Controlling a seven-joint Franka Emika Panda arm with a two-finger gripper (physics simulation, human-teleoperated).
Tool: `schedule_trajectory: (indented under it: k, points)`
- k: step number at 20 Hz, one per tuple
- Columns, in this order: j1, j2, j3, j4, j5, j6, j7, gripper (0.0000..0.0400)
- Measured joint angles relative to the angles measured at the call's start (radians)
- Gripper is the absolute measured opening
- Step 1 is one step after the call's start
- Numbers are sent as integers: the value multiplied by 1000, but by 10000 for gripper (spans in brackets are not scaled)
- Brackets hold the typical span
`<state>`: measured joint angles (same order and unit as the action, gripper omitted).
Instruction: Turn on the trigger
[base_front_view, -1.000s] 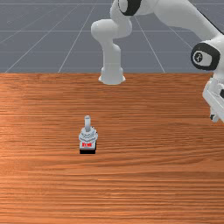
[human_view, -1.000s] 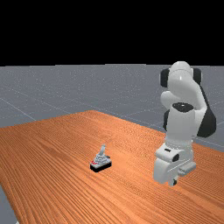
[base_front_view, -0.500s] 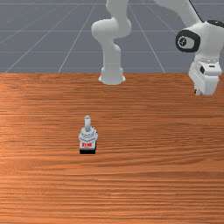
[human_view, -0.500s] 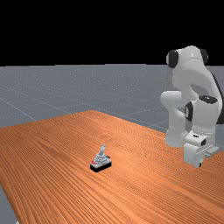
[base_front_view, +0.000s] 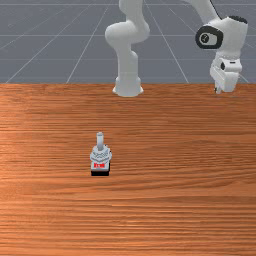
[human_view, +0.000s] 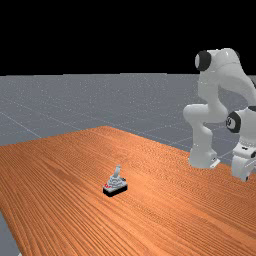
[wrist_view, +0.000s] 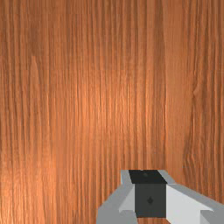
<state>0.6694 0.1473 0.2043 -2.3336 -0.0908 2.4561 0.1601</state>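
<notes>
- Orange-brown wood (base_front_view: 175, 215) spreads out in the front view, with grey floor (base_front_view: 70, 45) behind it. The arm's base (base_front_view: 128, 87) is my landmark. From where I stand, the trigger (base_front_view: 100, 157) sits on the wood, nearer the camera than that base and a little to the front view's left, its lever (base_front_view: 100, 140) standing up. Toward the front view's right of the base hangs the gripper (base_front_view: 218, 91), well apart from the trigger.
- Over in the far view, the trigger lies to the far view's left of the base and closer to the camera; the gripper is on the base's other side. No contact there, so I'd judge the reach, the lining up and the switching all remain. Nothing I see tells me the trigger is on.
- Looking down in the wrist view, wood grain runs beneath the gripper. Whether the claw is wide or narrow, I can't tell. The task, I'd say, has its main work ahead.
</notes>
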Motion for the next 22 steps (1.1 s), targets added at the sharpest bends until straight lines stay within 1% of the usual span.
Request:
schedule_trajectory:
  k: [1,2,3,4,5,6,7,8,9,10,11,12,13,14,16,17,18,20,21,22]
  points:
    - [5,-11,-5,-8,-29,-32,-1,0]
    - [-5,-54,-13,-80,-49,53,2,0]
    - [-14,-77,-19,-112,-61,69,1,0]
    - [-25,-93,-22,-130,-27,63,-43,0]
    - [-37,-131,-37,-174,25,48,31,0]
    - [-65,-191,-58,-245,40,58,114,0]
    - [-102,-247,-84,-311,44,68,63,0]
    - [-147,-304,-114,-373,43,74,58,0]
    - [-210,-364,-156,-434,29,75,53,0]
    - [-252,-403,-206,-473,-2,81,-106,0]
    - [-586,-481,48,-580,-281,379,-113,1]
    - [-589,-488,14,-602,-268,395,-168,0]
    - [-389,-488,-258,-603,-194,280,-353,0]
    - [-182,-514,-571,-564,125,140,-745,0]
    - [-228,-529,-661,-562,112,112,-855,0]
    - [-260,-530,-683,-561,96,110,-890,0]
    - [-377,-462,-513,-511,-60,74,-701,0]
    - [-358,-394,-523,-444,-29,77,-723,0]
    - [-347,-342,-529,-386,-2,56,-743,0]
    - [-334,-318,-541,-376,35,131,-776,0]
